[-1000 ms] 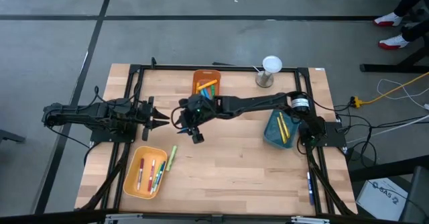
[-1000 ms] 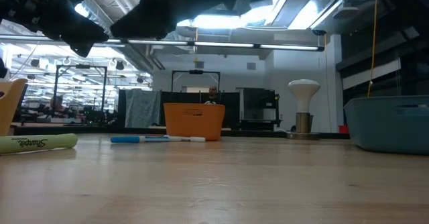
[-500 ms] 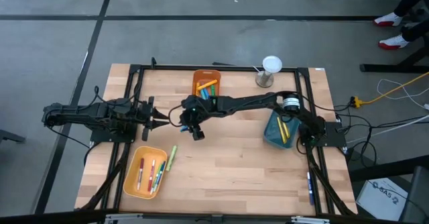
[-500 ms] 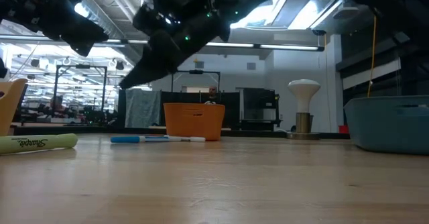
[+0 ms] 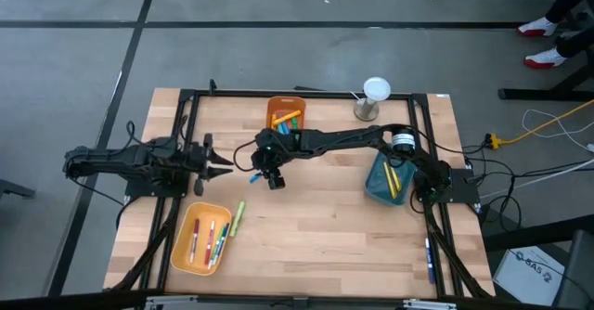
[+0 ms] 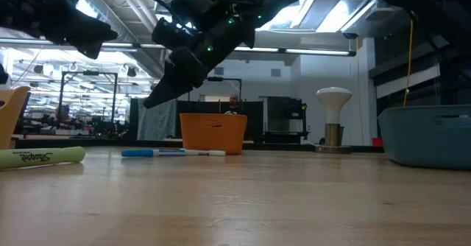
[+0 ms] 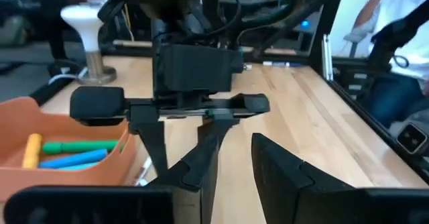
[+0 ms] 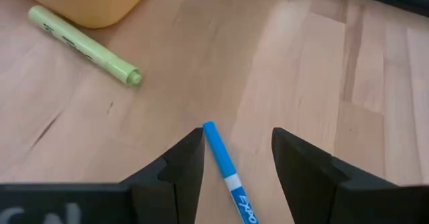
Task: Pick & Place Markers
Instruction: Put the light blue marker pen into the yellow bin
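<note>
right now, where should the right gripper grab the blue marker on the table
Grip the blue marker mid-barrel, coming straight down from above. It lies flat on the bare table, and the right gripper hangs open with a finger on each side of it.

"Sharpie" in black script on the light green marker [image 6: 40, 157] lying at table's left edge, low view. "EXPO" partly legible on blue marker [image 8: 226, 168] w/ white band, right wrist view. No other legible text
</note>
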Tool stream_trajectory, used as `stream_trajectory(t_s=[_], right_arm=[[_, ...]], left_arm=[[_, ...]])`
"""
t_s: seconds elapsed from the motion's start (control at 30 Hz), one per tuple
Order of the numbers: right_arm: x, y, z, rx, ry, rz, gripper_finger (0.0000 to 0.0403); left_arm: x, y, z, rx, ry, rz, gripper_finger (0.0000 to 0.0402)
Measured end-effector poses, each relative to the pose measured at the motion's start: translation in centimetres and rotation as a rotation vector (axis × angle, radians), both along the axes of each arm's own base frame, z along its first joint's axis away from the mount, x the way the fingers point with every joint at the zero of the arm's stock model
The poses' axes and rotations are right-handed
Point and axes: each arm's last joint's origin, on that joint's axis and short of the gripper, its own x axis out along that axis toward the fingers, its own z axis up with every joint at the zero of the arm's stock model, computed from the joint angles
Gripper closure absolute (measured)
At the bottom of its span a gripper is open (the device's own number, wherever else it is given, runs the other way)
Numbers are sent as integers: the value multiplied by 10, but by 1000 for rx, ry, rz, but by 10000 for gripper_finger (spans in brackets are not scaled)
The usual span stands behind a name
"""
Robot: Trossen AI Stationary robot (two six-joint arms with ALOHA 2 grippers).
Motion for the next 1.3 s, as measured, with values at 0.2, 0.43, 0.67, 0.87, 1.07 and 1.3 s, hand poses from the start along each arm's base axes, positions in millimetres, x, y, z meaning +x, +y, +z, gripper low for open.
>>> stream_trajectory(t_s=[0.2, 0.43, 0.67, 0.87, 1.07, 1.3], right_arm=[[-2, 1, -2, 2, 29, 3, 230], [-3, 11, -4, -28, 52, 45, 230], [-4, 15, -5, -53, 65, 49, 230], [-5, 8, -6, -51, 74, 34, 230], [-2, 2, -21, -51, 113, 4, 230], [1, -4, -41, -39, 143, -14, 230]], left_arm=[[-3, 1, -17, -9, -142, 27, 312], [-4, 4, -21, -5, -167, 137, 315], [1, 4, -35, -28, -215, 155, 315], [0, 6, -33, -10, -226, 202, 315], [0, 7, -34, -8, -224, 252, 315], [1, 7, -34, 27, -212, 258, 315]])
